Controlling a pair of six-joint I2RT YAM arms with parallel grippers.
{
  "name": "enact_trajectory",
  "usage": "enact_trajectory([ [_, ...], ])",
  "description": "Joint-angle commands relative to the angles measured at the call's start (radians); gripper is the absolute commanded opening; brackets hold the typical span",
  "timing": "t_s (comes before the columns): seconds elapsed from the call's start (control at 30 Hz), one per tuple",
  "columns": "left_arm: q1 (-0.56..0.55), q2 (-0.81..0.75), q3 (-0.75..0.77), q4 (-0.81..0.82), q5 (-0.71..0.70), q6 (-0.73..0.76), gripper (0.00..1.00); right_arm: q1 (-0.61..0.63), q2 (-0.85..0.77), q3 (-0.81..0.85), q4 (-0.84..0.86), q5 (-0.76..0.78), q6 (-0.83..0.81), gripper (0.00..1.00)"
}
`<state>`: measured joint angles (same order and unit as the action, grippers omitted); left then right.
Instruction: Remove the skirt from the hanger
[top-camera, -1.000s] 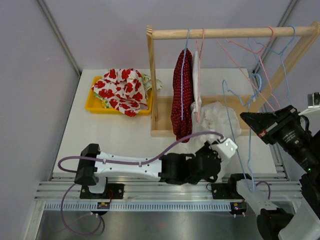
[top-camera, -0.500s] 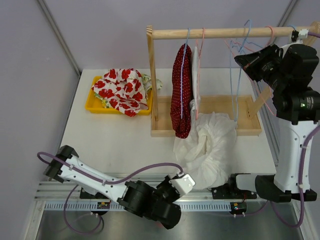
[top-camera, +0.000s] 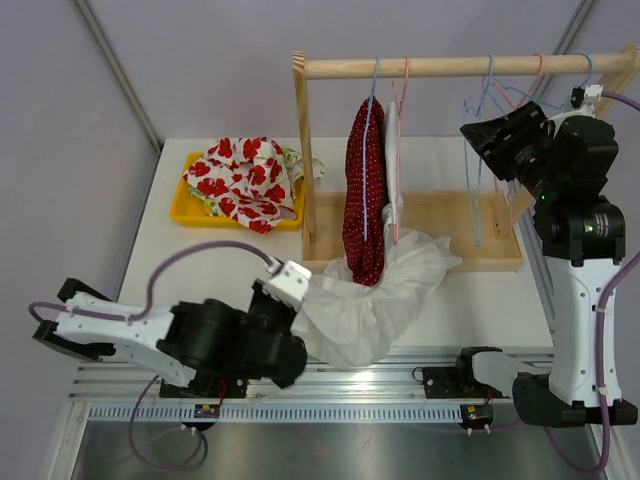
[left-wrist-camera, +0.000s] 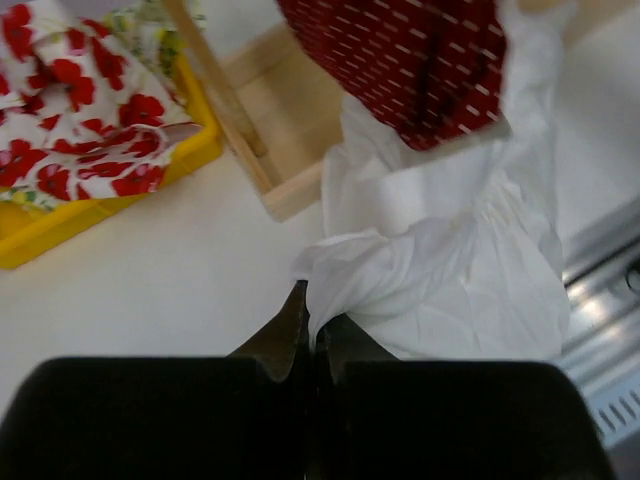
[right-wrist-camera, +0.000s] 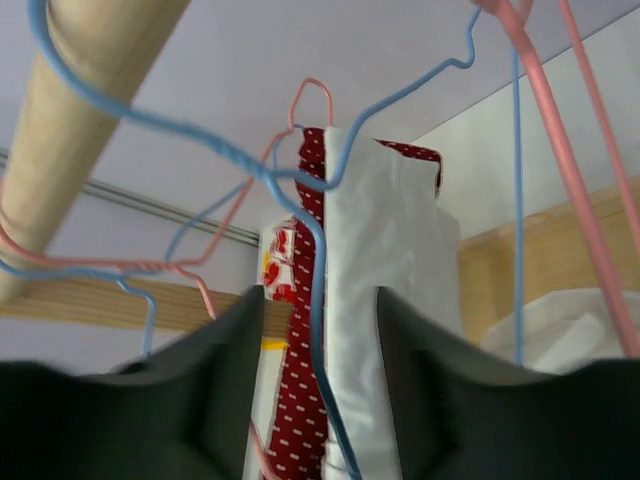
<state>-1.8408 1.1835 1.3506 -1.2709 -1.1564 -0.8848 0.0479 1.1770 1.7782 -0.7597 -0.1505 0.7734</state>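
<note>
A white bench stands in a pale lilac booth, with a metal rail along its near edge where two robot arms are bolted. The skirt, white and crumpled, lies on the bench in a curved band. One end rests against the front of a wooden rack's base, just below a hanging red dotted garment. The other end reaches toward the near left. There the left claw is pinched tight on the skirt's edge, its fingers pressed together with white fabric bunched at their tips. The skirt is well apart from the blue wire hanger, which hangs by its hook from the rack's top pole, just right of the middle. The right arm is raised to that height. The right claw has its fingers spread, and the hanger's wire runs down between them without being squeezed. Pink hangers and other blue ones hang from the same pole. A white garment hangs just beside the red one. At the far left of the bench, just beside the rack's upright, sits a yellow tray piled with a cloth printed with red flowers.
</note>
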Motion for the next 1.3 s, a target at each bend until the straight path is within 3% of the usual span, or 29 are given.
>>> enact_trajectory([
  [0.0,0.142,-0.186,0.036,0.237,-0.102,0.424,0.00,0.006,-0.062,-0.059,0.019,-0.009,-0.040,0.63],
  [0.03,0.178,-0.226,0.019,0.342,-0.082,0.539,0.00,0.006,-0.086,-0.069,0.019,-0.003,-0.045,0.89],
  [0.07,0.263,-0.299,-0.013,0.531,-0.022,0.644,0.00,0.006,-0.100,-0.080,0.014,-0.001,-0.055,0.97],
  [0.1,0.311,-0.326,-0.016,0.600,0.009,0.805,0.00,0.006,-0.108,-0.085,0.008,0.002,-0.062,0.99],
  [0.23,0.590,-0.338,0.063,0.791,0.162,1.041,0.00,0.006,-0.184,-0.115,-0.012,0.017,-0.080,0.99],
  [0.27,0.703,-0.300,0.109,0.832,0.231,1.097,0.00,0.006,-0.216,-0.137,-0.012,0.017,-0.082,0.99],
  [0.33,0.811,-0.242,0.160,0.864,0.303,1.135,0.00,0.006,-0.246,-0.158,-0.003,0.006,-0.088,0.99],
  [0.4,0.992,-0.165,0.229,0.880,0.435,1.138,0.00,0.006,-0.281,-0.207,0.011,-0.004,-0.092,1.00],
  [0.47,1.174,-0.025,0.381,0.863,0.574,1.114,0.00,0.004,-0.332,-0.259,0.049,-0.032,-0.098,1.00],
  [0.53,1.283,0.077,0.508,0.829,0.653,1.055,0.00,0.004,-0.381,-0.293,0.066,-0.052,-0.108,0.99],
  [0.57,1.366,0.193,0.670,0.812,0.717,1.035,0.00,0.006,-0.398,-0.331,0.075,-0.063,-0.114,0.99],
  [0.63,1.419,0.322,0.863,0.757,0.767,1.006,0.00,0.006,-0.454,-0.379,0.101,-0.090,-0.114,1.00],
  [0.67,1.436,0.385,1.071,0.737,0.771,1.015,0.00,0.004,-0.471,-0.425,0.109,-0.098,-0.112,1.00],
  [0.73,1.448,0.540,1.220,0.751,0.778,1.055,0.00,0.004,-0.522,-0.465,0.120,-0.113,-0.112,1.00],
  [0.83,1.488,0.554,1.156,0.919,0.822,1.037,0.00,0.004,-0.568,-0.534,0.118,-0.133,-0.105,0.99],
  [0.93,1.500,0.564,1.077,0.935,0.825,1.020,0.00,0.006,-0.591,-0.563,0.096,-0.139,-0.111,1.00],
  [1.0,1.511,0.527,0.937,1.022,0.807,0.992,0.00,0.004,-0.597,-0.569,0.094,-0.149,-0.121,0.99],
  [1.03,1.517,0.471,0.733,1.072,0.801,0.983,0.00,0.006,-0.605,-0.571,0.100,-0.161,-0.125,1.00],
  [1.07,1.541,0.453,0.649,1.116,0.801,0.969,0.00,0.006,-0.608,-0.571,0.112,-0.181,-0.129,0.99],
  [1.1,1.561,0.444,0.566,1.165,0.813,0.918,0.06,0.006,-0.614,-0.571,0.128,-0.204,-0.137,1.00],
  [1.17,1.642,0.484,0.444,1.157,0.881,0.841,0.31,0.006,-0.628,-0.562,0.184,-0.280,-0.141,0.99],
  [1.2,1.673,0.517,0.438,1.092,0.917,0.761,0.51,0.006,-0.632,-0.556,0.204,-0.303,-0.144,1.00],
  [1.23,1.701,0.551,0.441,1.044,0.952,0.720,0.98,0.006,-0.634,-0.548,0.235,-0.337,-0.145,1.00],
  [1.27,1.744,0.626,0.473,0.931,0.998,0.681,0.99,0.006,-0.631,-0.527,0.249,-0.351,-0.141,0.99],
])
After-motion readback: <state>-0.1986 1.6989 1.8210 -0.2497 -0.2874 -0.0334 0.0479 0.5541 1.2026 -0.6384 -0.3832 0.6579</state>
